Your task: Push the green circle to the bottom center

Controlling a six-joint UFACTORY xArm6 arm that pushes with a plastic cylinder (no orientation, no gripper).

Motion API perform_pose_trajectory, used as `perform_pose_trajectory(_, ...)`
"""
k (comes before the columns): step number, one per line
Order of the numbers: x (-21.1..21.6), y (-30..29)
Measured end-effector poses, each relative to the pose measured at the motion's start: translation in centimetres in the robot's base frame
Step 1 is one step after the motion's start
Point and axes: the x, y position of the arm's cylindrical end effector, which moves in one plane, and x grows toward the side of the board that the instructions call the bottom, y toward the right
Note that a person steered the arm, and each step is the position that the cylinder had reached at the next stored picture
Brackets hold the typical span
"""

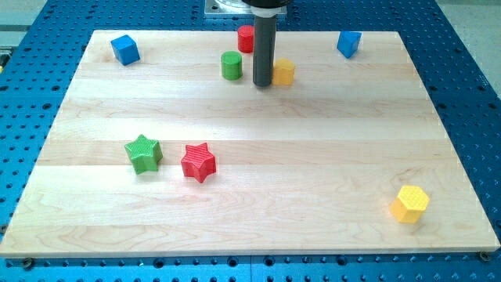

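My tip (262, 84) sits down on the counter (250, 223) at 3 o'clock of the green circle (231, 65) – near, not touching, a yellow block (283, 71) just beyond – a bare rod tool, no jaws, so wrongly placed to drive the circle toward 6 o'clock.

The visible arm consists of a straight cylindrical rod (262, 47), dark grey to charcoal, with a smooth matte surface and no visible markings, screws or cables. At the view's top it widens into a darker, near-black collar, cut off by the frame edge. My tip (262, 83) ends flat and square, matching the rod in width
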Motion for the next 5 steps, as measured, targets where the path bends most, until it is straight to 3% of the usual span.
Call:
perform_pose_trajectory(2, -4.2, -1.8)
perform_pose_trajectory(4, -0.8, -9.7)
perform_pose_trajectory(5, -0.7, -9.9)
